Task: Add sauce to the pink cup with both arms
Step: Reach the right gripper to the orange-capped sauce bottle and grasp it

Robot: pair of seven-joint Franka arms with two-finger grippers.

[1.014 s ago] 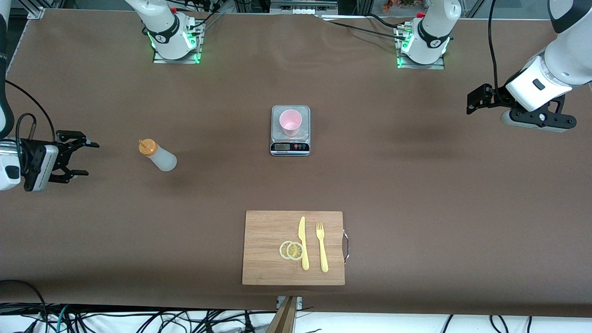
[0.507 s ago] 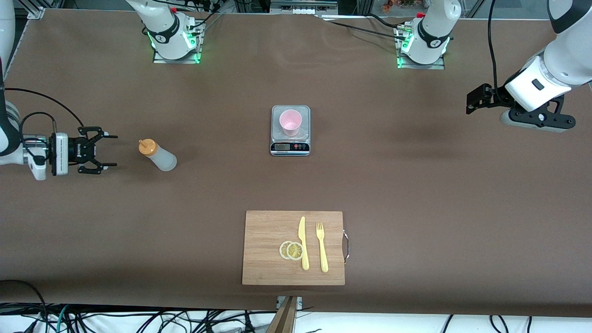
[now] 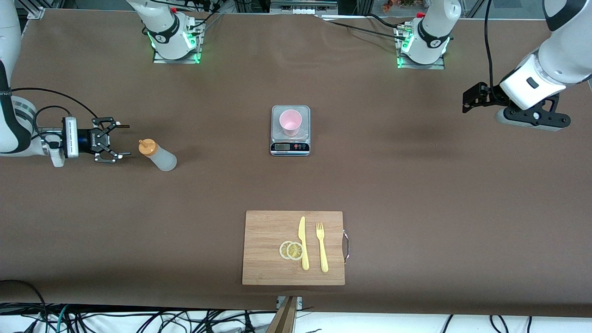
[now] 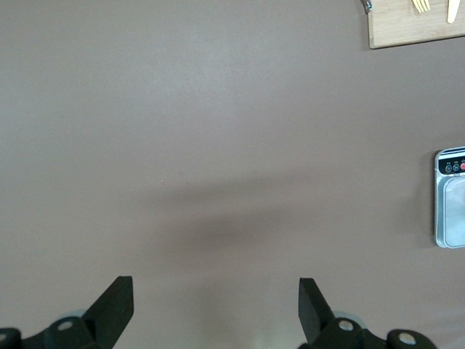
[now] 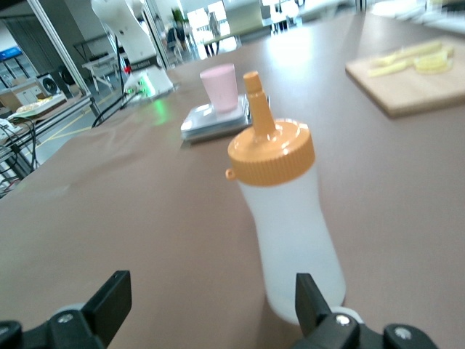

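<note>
While my right gripper (image 3: 118, 142), jaws spread, neared sauce (image 3: 157, 156) mid-left of frame, clipping could've toppled it; left gripper (image 3: 468, 98) waited open, upper right.

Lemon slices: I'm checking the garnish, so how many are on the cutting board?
2. Both lemon slices lie overlapping on the wooden cutting board, beside the yellow knife, on its side toward the right arm's end of the table. Another could be hidden underneath them.

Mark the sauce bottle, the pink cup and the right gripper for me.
sauce bottle (image 3: 159, 157), front view, translucent body.
pink cup (image 3: 290, 122), front view, inside of the cup.
right gripper (image 3: 118, 141), front view, midway between its open fingertips.
</note>
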